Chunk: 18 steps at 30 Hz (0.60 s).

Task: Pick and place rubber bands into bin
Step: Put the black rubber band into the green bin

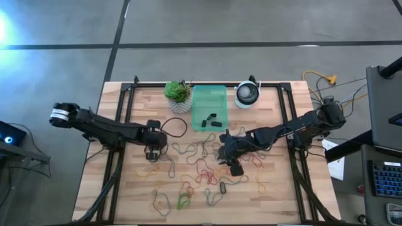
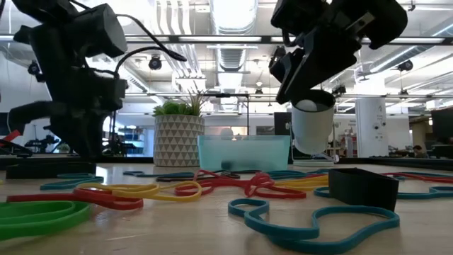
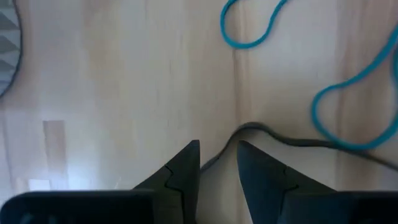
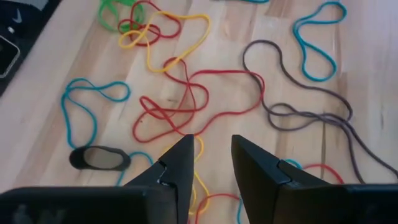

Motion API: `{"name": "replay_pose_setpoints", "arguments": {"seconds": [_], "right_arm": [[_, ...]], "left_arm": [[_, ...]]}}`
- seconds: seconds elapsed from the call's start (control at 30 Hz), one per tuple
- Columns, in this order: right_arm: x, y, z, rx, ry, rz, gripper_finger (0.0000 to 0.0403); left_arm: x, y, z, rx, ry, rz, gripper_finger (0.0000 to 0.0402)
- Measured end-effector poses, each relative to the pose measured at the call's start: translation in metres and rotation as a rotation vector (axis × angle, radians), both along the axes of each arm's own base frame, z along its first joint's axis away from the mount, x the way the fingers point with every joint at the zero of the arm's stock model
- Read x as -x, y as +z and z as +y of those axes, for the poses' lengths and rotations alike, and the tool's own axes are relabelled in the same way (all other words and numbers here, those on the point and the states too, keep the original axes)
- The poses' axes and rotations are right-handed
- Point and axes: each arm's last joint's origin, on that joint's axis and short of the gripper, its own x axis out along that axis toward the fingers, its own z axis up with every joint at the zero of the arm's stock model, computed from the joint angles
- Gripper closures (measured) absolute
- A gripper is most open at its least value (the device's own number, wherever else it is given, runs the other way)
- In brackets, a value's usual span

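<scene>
Several rubber bands (image 1: 201,166) in red, yellow, teal, green and dark grey lie loose on the wooden table's middle and near part. The mint-green bin (image 1: 208,108) stands at the far middle, with a few dark pieces inside. My left gripper (image 1: 152,154) is low at the table, left of the pile. It is open, its fingers on either side of a dark grey band (image 3: 273,137). My right gripper (image 1: 233,164) hangs open above the pile's right part, over a tangle of red bands (image 4: 180,106), and holds nothing.
A white pot with a green plant (image 1: 178,94) stands left of the bin, and a round white-and-dark device (image 1: 247,94) stands to its right. A short, wide black band (image 4: 99,157) lies near my right gripper. Bare wood shows along the table's left and right sides.
</scene>
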Motion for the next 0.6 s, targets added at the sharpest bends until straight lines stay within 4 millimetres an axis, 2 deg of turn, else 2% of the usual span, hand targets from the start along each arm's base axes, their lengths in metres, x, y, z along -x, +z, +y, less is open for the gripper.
{"name": "replay_pose_setpoints", "arguments": {"seconds": [0.33, 0.43, 0.53, 0.6], "right_arm": [[0.001, 0.000, 0.005, -0.015, -0.003, 0.001, 0.0317], [0.001, 0.000, 0.006, -0.018, -0.002, 0.001, 0.0322], [0.002, 0.000, 0.008, -0.023, -0.002, 0.005, 0.0326], [0.002, 0.000, 0.010, -0.029, -0.004, 0.013, 0.0329]], "left_arm": [[-0.010, -0.025, 0.002, -0.029, -0.035, 0.152, 0.0315], [-0.012, -0.026, 0.003, -0.012, -0.031, 0.170, 0.0342], [-0.015, -0.025, 0.003, -0.004, -0.035, 0.173, 0.0386], [-0.018, -0.023, 0.003, -0.005, -0.035, 0.164, 0.0395]]}}
